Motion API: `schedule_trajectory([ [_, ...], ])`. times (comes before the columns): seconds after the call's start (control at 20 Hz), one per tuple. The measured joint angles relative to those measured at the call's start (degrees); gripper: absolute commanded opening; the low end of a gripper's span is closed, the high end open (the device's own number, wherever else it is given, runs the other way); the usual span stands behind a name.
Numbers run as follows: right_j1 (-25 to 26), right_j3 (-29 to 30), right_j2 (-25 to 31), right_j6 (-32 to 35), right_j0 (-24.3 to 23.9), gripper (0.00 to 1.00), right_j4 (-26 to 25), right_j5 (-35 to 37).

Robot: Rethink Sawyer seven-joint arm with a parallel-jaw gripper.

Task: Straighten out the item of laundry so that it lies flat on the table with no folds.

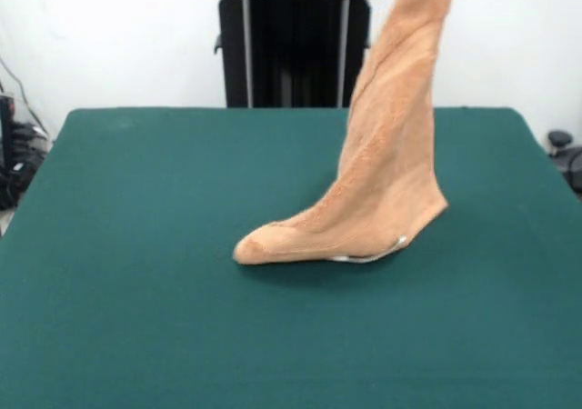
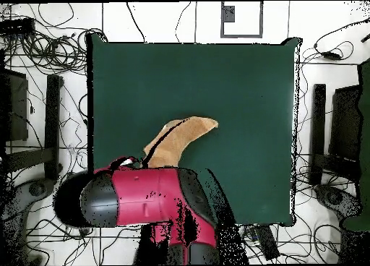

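Note:
The light orange-tan towel [image 1: 391, 173] hangs stretched from above the front view's top edge. Its lower end rests in a folded heap on the green table [image 1: 136, 291], right of centre, with a whitish strip [image 1: 368, 257] at the bottom edge. In the overhead view the towel [image 2: 181, 136] runs from the table [image 2: 238, 82] up under the red arm [image 2: 144, 198]. My gripper [image 2: 134, 162] shows only as a small part at the arm's end, where it holds the towel's raised end.
The robot's black pedestal [image 1: 291, 45] stands at the table's far side. Cables [image 2: 50, 53] and dark stands [image 2: 318, 126] surround the table on the floor. A black box [image 2: 231, 14] lies beyond the table's far edge.

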Motion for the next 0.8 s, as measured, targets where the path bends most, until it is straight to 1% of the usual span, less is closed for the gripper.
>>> schedule_trajectory([
  [0.25,0.2,-2.5,-2.1,3.0,4.1,0.00,0.4,0.4],
  [0.4,0.3,-2.9,-2.9,4.2,5.3,0.00,0.5,0.0],
  [0.8,0.3,-2.9,-4.4,4.3,5.4,0.00,0.5,-3.5],
])
